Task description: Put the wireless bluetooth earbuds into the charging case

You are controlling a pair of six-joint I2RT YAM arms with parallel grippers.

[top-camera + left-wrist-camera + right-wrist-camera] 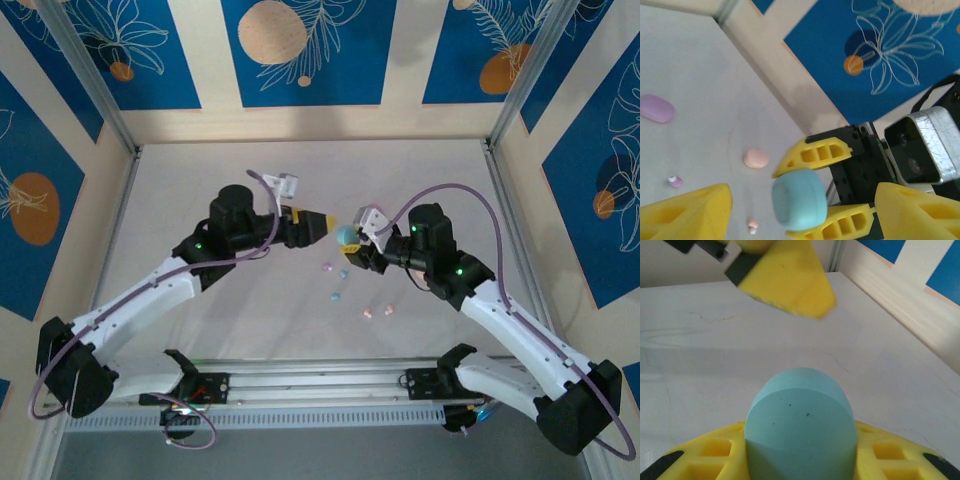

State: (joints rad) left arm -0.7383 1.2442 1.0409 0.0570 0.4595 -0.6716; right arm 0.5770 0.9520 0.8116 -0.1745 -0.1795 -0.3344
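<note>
I am clamping the blue case (800, 430) in my right gripper (352, 241). My left gripper (322, 228) is hanging open and empty at its nine o'clock. The buds (336, 296) are lying loose on the table (200, 180) at six o'clock; I judge none is going in yet.

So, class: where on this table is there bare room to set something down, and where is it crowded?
Free: the strip of table between the back wall and both arms; the near-left patch between left arm and base rail. Crowded: the middle, where the left gripper faces the right gripper holding the light blue case, with earbuds scattered nearby.
</note>
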